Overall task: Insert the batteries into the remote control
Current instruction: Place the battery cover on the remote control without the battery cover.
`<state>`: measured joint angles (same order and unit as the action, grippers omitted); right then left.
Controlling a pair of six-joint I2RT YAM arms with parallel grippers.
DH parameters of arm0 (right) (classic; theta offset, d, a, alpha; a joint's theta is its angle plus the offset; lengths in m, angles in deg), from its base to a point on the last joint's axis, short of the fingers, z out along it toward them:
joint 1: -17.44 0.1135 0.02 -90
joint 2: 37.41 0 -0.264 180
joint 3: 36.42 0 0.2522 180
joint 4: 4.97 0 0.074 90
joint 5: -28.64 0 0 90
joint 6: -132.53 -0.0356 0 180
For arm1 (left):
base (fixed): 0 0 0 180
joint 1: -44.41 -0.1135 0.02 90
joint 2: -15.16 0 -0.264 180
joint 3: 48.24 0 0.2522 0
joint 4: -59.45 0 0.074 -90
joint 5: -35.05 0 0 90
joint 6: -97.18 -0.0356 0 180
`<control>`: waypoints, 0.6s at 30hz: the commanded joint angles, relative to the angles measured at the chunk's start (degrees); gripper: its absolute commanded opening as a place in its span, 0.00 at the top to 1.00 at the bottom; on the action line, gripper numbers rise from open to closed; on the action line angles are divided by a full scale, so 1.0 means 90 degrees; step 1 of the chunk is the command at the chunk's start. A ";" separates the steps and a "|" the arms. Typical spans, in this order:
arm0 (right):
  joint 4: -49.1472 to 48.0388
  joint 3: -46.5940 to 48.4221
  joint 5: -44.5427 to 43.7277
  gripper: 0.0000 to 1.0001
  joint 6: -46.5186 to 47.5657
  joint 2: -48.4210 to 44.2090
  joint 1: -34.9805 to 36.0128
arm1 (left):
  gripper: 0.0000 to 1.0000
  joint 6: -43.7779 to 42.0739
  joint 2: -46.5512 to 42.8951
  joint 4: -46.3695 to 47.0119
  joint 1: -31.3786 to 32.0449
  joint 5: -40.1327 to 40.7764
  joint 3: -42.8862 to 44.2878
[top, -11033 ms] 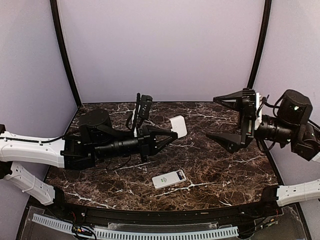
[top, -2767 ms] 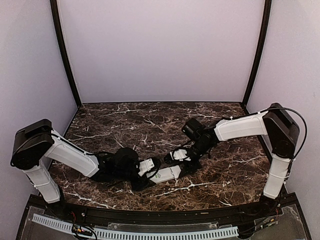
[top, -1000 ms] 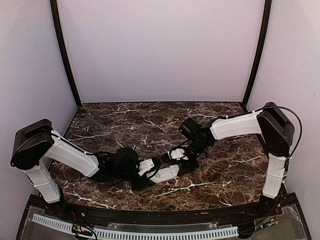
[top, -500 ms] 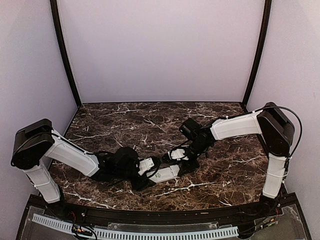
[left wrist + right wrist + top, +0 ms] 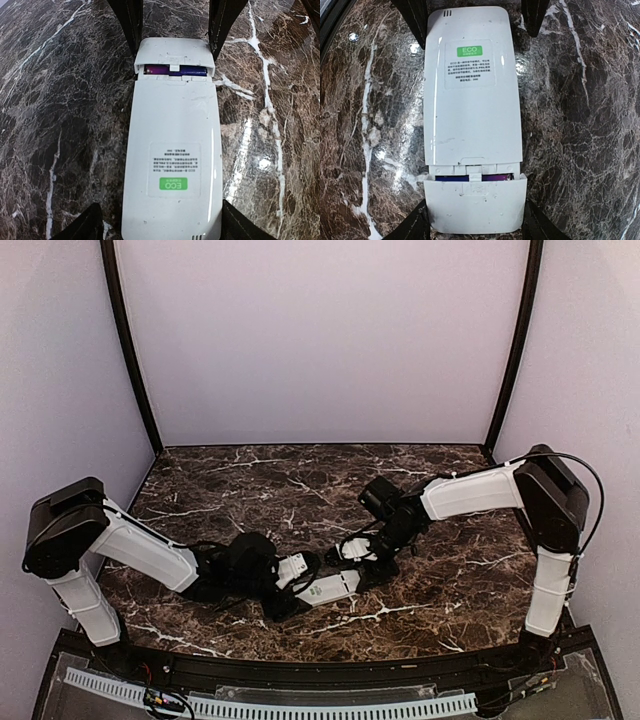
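Observation:
The white remote control (image 5: 330,587) lies face down on the marble, its plain back and green ECO sticker (image 5: 173,184) up. Its battery cover (image 5: 475,205) sits partly slid on, and purple and blue batteries (image 5: 450,177) show in the narrow gap. My left gripper (image 5: 162,227) straddles the sticker end, open, with a strip of table between one finger (image 5: 90,226) and the remote's edge. My right gripper (image 5: 476,226) is partly open around the cover, its fingers (image 5: 415,226) at both sides. In the top view the left gripper (image 5: 305,592) and right gripper (image 5: 362,574) face each other along the remote.
Dark marble tabletop (image 5: 450,580) runs all round the remote. Both arms reach low over the table's front middle. Curved black posts (image 5: 130,360) and lilac walls close in the back and sides.
The left gripper's jaws have spread apart and let go of the remote's sides. The right gripper is now at the cover, and both arms have come down low to the table.

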<state>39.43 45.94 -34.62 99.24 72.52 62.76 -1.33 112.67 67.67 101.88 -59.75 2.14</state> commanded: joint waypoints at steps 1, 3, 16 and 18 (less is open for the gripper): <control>-0.0011 0.0002 -0.0257 0.42 0.0027 0.0108 -0.0026 | 0.23 -0.0094 0.0207 -0.0679 -0.0036 0.0130 -0.0032; -0.0010 0.0005 -0.0249 0.41 0.0044 0.0117 -0.0026 | 0.23 -0.0098 0.0201 -0.0691 -0.0035 0.0132 -0.0027; 0.0043 0.0027 -0.0048 0.37 0.0078 0.0112 0.0013 | 0.23 -0.0101 0.0222 -0.0722 -0.0038 0.0126 -0.0007; 0.0051 0.0009 -0.0041 0.35 0.0076 0.0079 0.0013 | 0.22 -0.0103 0.0211 -0.0723 -0.0037 0.0121 -0.0011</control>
<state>39.69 45.94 -35.67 99.48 72.60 62.76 -1.35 112.76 67.21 101.88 -59.83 2.53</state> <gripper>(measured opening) 0.637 0.774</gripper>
